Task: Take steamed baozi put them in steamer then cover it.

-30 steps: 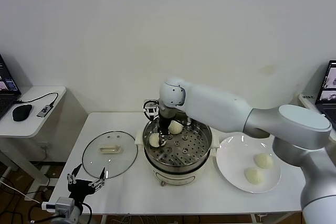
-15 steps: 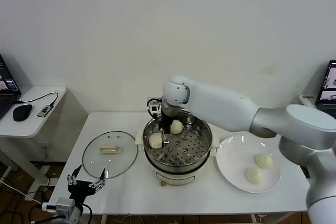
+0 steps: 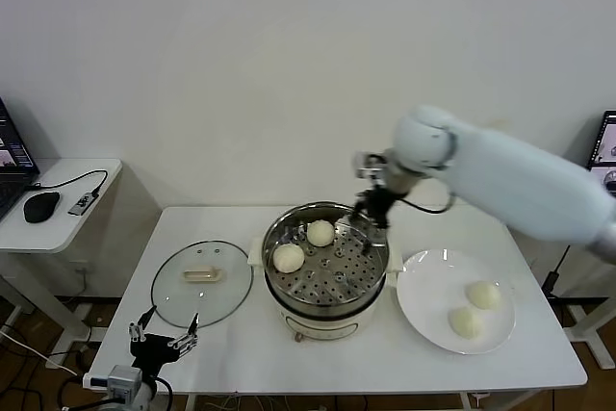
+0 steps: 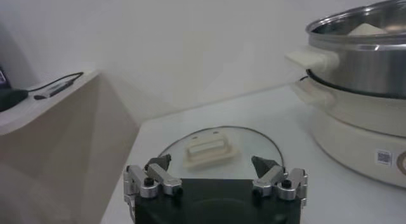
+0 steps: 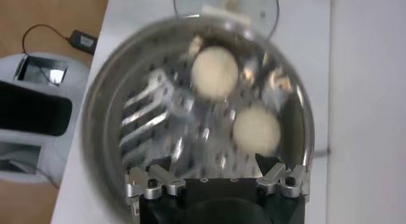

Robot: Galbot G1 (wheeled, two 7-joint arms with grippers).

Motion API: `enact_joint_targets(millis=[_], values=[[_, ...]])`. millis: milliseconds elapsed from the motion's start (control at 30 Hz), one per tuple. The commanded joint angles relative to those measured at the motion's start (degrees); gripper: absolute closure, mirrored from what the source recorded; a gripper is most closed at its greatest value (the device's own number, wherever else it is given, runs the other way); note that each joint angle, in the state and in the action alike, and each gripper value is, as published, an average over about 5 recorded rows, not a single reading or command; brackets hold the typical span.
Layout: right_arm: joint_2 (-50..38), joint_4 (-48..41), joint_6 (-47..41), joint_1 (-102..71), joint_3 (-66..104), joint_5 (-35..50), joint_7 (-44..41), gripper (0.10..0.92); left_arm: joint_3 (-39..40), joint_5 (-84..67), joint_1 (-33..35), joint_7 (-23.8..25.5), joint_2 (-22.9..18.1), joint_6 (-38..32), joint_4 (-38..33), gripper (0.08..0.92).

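Plain white wall backs a white counter (image 3: 241,334) that carries the whole job: the steamer (image 3: 327,271) in the middle, a glass lid (image 3: 201,282) lying flat on the robot's left of it, and a white plate (image 3: 423,300) on its right. Two steamed baozi sit on the perforated tray inside the pot, one (image 3: 288,257) toward the lid side and one (image 3: 320,233) nearer the far rim, just beside each other; the other two, (image 3: 482,295) and (image 3: 466,322), rest close together on the plate. The right hand (image 3: 371,214) hovers over the steamer's far right rim with its fingers spread apart and nothing between them; the right wrist view looks straight down on the two buns in the tray. The left hand (image 3: 162,342) waits low at the near left corner of the counter, fingers likewise apart and empty, facing the lid. Judging by their look, the buns are light, soft and easily dented, with smooth skin that may be slightly tacky, so a gentle pinch across the widest part of the round body seems best, closing only enough to lift. A hard squeeze would likely crush or tear them. The lid looks stiffer, heavier and breakable, with slick glass, so the cream block handle (image 4: 207,149) at its centre is the sensible place to hold. Half the buns appear loaded, and the cover is not yet on.
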Motion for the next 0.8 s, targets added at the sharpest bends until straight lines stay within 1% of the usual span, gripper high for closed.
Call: enact_joint_targets(millis=[33,200,367,800], values=[[-18.10,6.72,8.50,-7.99,3.77,-6.99,-3.22,0.203,0.24,0.58,0.53,0.00,-0.26,0.01,-0.25,0.177],[-19.17,6.05,10.72,-21.09,12.00,-12.56,-3.27,0.203,0.23,1.12,1.32,-0.02,-0.60,-0.01,-0.71,0.177],[-18.02,3.68,11.88,-30.10,19.19,-16.26,-2.72,0.203,0.32,1.75,1.56,0.03,-0.60,0.03,-0.41,0.177],[-15.43,-0.64,13.22,-38.51,25.13,-20.55,-1.71,0.203,0.35,2.41,1.54,0.45,-0.57,0.49,0.07,0.177]])
